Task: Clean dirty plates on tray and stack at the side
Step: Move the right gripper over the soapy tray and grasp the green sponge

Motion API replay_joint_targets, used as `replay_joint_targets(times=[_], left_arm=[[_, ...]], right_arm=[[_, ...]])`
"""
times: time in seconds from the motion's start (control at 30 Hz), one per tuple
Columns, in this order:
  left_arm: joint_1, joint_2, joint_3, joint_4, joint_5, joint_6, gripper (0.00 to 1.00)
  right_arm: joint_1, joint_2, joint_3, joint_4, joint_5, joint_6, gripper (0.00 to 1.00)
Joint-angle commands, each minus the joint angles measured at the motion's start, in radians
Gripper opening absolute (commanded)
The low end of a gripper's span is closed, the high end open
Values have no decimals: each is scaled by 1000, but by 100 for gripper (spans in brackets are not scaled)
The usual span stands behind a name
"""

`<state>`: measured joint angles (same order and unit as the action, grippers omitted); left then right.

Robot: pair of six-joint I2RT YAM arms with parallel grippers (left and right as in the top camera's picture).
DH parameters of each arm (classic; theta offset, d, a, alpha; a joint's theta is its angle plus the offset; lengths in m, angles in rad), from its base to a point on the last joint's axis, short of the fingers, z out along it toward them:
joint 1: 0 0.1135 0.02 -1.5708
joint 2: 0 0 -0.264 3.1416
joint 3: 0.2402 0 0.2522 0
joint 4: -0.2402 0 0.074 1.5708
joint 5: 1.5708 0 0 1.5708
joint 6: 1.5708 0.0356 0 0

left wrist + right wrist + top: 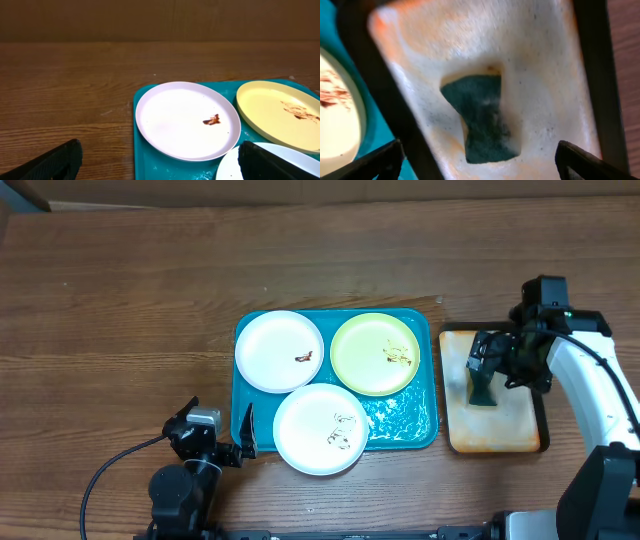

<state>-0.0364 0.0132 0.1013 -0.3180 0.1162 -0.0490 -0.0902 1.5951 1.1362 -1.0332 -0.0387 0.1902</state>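
Three plates lie on the teal tray [425, 430]: a white plate [279, 350] with a brown smear at back left, a yellow-green plate [374, 353] with brownish smears at back right, and a white plate [320, 429] with dark marks in front. My left gripper [220, 442] is open and empty at the tray's front-left edge. In its wrist view, the gripper [160, 165] faces the smeared white plate [185, 120]. My right gripper [508, 362] is open above a dark green sponge [484, 388]. In its wrist view, the sponge [482, 120] lies between the open fingers [480, 165].
A smaller black-rimmed tray [495, 435] with an orange-stained cream inside sits right of the teal tray and holds the sponge. Bare wooden table [120, 330] lies to the left and behind. The left arm's cable [100, 475] runs across the front-left table.
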Motion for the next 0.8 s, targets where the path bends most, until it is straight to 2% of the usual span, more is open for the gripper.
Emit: replay_joint_targets(times=[0.0,0.13,0.47,0.77], left_arm=[[3,-9,-5,2,5,12,100],[3,-9,-5,2,5,12,100],[3,-9,-5,2,5,12,100],[3,-9,-5,2,5,12,100]], right_arm=[[-2,-7,-80,23,19,52,96],[-2,-7,-132,37,19,104,96],[0,-7,-203,124,-81,67,93],[0,-7,-249,238,-94,68,93]])
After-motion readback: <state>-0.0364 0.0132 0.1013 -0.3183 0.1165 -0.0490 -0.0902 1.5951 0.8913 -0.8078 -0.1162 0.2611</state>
